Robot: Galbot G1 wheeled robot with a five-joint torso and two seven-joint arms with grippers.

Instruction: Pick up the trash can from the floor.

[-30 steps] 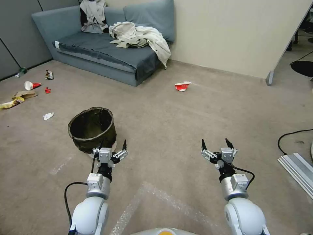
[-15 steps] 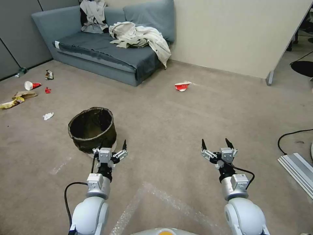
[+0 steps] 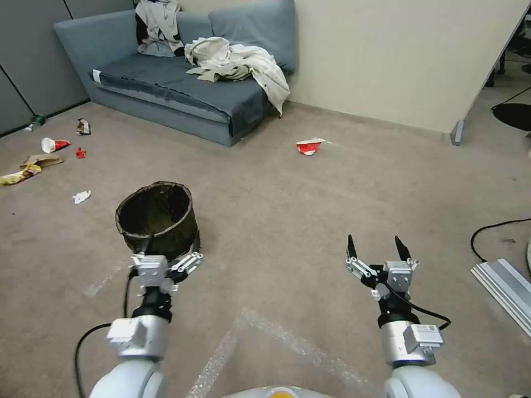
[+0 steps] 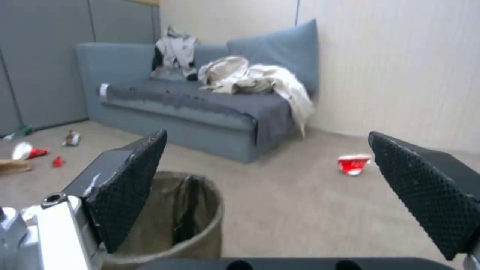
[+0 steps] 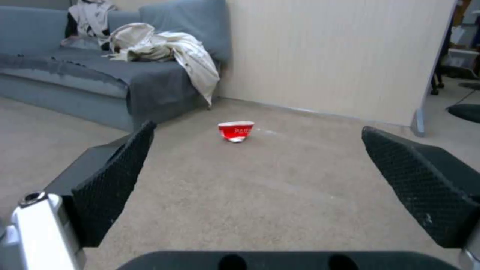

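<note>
Left tool [image 3: 174, 250] shifted left, now spread wide in front of and above near rim of trash can [image 3: 157, 218]; can upright on floor [image 3: 287, 221]. Right tool [image 3: 377, 247] pulled back, open, holding nothing.

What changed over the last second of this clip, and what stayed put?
The left tool shifted to the robot's left, lining up nearer the dark liner-wrapped round trash can, fingers open, nothing gripped. The right tool drifted slightly to the robot's right and back toward the robot, also open. The trash can stayed upright on the beige carpet floor; the crushed red paper cup did not move.
</note>
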